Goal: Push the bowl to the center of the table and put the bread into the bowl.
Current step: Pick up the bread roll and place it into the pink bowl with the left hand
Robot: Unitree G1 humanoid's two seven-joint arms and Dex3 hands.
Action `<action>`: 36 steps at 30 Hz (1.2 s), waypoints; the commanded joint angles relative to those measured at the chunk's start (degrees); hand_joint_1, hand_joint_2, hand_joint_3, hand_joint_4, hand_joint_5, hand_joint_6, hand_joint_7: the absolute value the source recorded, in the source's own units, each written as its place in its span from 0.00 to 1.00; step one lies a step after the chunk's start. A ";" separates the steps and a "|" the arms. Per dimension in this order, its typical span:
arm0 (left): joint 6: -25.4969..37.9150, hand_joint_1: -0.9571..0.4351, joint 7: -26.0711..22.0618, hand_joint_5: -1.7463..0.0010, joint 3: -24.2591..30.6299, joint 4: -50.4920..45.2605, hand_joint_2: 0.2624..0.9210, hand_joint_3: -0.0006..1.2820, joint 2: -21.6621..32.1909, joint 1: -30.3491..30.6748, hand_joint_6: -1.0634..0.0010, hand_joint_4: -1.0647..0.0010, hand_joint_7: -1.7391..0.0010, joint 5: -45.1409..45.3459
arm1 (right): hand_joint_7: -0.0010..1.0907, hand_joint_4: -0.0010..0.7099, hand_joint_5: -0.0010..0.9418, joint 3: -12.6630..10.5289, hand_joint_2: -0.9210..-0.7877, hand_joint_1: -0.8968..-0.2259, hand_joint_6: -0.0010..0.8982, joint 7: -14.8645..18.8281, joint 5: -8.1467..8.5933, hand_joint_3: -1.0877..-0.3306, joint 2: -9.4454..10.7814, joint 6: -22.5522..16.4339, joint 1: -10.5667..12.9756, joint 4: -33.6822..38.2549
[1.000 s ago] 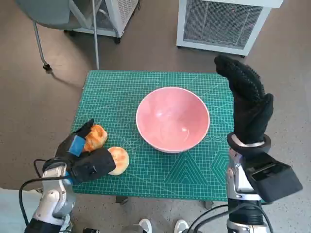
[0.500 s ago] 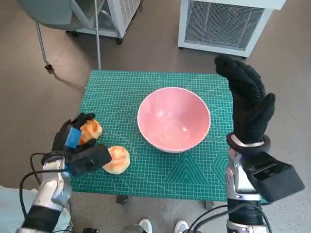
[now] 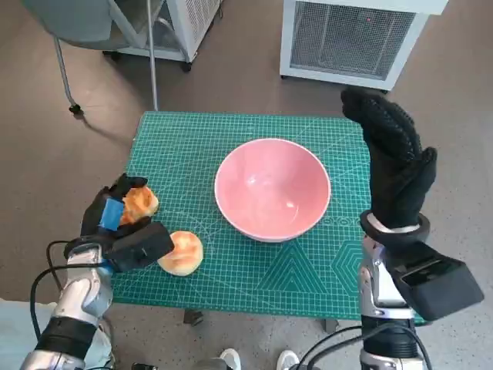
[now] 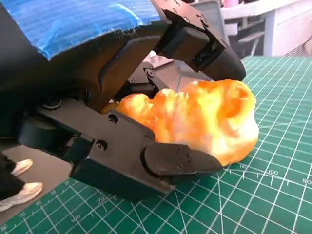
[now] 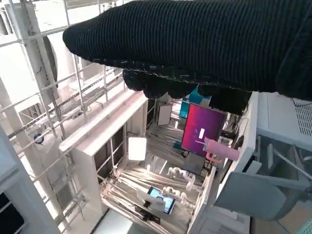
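While one bowl (image 3: 273,189) sits mid-table, the left hand (image 3: 119,227) grips one of two breads (image 3: 139,203); right hand (image 3: 393,166) spread, empty.

The pink bowl (image 3: 272,188) sits upright and empty near the middle of my desk (image 3: 231,139). One orange-glazed bread roll (image 4: 204,119) is clamped in my left fingers (image 4: 178,161); a second, paler roll (image 3: 182,252) lies just beside it near the front edge.

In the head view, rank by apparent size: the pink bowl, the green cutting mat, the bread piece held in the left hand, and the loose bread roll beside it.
1. Green cutting mat
2. Pink bowl
3. Loose round bread roll
4. Orange bread piece held by the left hand; partly hidden by that hand, so its rank against the roll is unsure.
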 commanded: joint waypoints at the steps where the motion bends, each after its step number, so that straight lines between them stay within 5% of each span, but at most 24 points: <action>1: -1.58 0.70 -0.74 0.20 1.18 -2.95 0.75 0.32 1.14 2.22 0.42 0.41 0.37 -2.39 | 0.71 0.50 0.04 -0.01 0.00 0.70 0.00 0.22 -0.14 0.57 0.08 0.04 0.89 0.78; 5: -1.90 0.69 -1.49 0.20 3.07 -8.28 0.72 0.33 1.96 2.65 0.39 0.38 0.40 -3.90 | 0.71 0.50 0.04 0.06 0.00 0.70 0.00 0.29 -0.04 0.57 0.12 0.02 0.87 0.87; 9: -1.06 0.69 -2.94 0.28 5.39 -15.22 0.82 0.20 2.20 2.78 0.35 0.31 0.43 -5.22 | 0.71 0.50 0.04 0.19 0.00 0.69 0.00 0.16 -0.19 0.57 0.23 0.05 0.90 0.72; 20: -0.04 0.69 -5.40 0.36 8.99 -32.14 0.88 0.12 0.32 -1.19 0.36 0.26 0.39 -5.95 | 0.71 0.50 0.04 0.34 0.00 0.69 0.00 0.49 0.02 0.58 -0.01 0.06 0.63 0.71; 36: -12.38 0.69 -6.43 0.37 0.62 -38.13 0.98 0.03 -4.09 -16.35 0.39 0.26 0.37 -4.13 | 0.71 0.49 0.05 0.41 0.00 0.69 0.00 0.60 -0.33 0.58 -0.28 -0.38 1.03 0.54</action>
